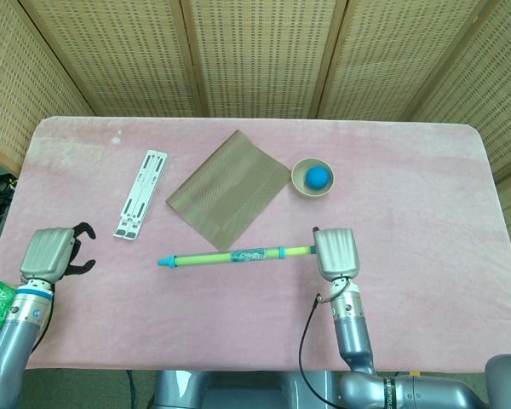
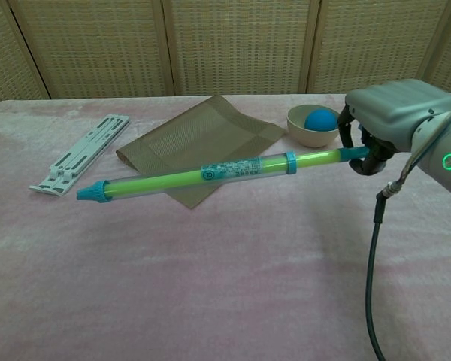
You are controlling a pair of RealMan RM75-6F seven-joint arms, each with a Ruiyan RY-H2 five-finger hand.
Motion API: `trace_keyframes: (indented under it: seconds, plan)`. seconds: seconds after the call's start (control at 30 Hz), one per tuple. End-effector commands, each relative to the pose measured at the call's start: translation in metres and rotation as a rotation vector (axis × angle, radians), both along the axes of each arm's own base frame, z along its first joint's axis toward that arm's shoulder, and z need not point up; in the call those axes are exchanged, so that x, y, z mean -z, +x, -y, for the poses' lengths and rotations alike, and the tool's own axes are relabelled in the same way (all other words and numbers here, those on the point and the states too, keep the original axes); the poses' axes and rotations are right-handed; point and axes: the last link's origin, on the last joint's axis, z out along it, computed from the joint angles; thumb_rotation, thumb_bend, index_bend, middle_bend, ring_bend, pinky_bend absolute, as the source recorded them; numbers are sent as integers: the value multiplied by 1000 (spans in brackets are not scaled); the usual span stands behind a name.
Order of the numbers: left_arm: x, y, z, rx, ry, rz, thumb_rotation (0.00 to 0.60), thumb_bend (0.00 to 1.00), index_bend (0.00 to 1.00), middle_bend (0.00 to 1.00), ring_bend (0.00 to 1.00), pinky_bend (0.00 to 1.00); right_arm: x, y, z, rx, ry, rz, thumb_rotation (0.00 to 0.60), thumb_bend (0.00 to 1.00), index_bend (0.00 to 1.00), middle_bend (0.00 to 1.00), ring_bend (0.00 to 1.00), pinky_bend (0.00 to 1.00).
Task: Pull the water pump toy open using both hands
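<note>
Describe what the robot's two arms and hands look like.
Both hands, left hand and right hand, have pale grey shells on the back and black fingers. The forearms are silver-grey metal. A black cable loops from the right wrist, where a green ring light glows; a teal band circles the left wrist.

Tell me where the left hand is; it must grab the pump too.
In the head view, the left hand is over the table's left edge, left of the water pump toy; it holds nothing.
</note>
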Motion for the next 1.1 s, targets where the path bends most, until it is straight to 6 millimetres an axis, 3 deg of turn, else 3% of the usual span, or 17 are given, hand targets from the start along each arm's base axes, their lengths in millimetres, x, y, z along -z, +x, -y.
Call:
trace_keyframes:
  seconds: [0.03,0.27,0.5,0.73,1.1]
  plan:
    - [20,28,-21,-8,-111,22,600,220,359,930,834,737,2,4,1,10,2,-6,600,609,831,1000,1000,737]
    - [44,67,-26,6,-174,32,600,220,311,930,834,741,8,8,1,24,4,-2,600,610,831,1000,1000,740]
    - [69,93,-26,-4,-237,32,600,268,309,930,834,741,3,14,0,34,-4,21,600,610,831,1000,1000,741]
    - [79,100,-26,-9,-238,20,600,273,309,930,834,741,0,16,-1,34,-3,28,600,611,831,1000,1000,741]
    - [94,109,-25,15,-234,6,600,400,374,930,834,741,0,15,-5,41,11,32,600,610,831,1000,1000,742]
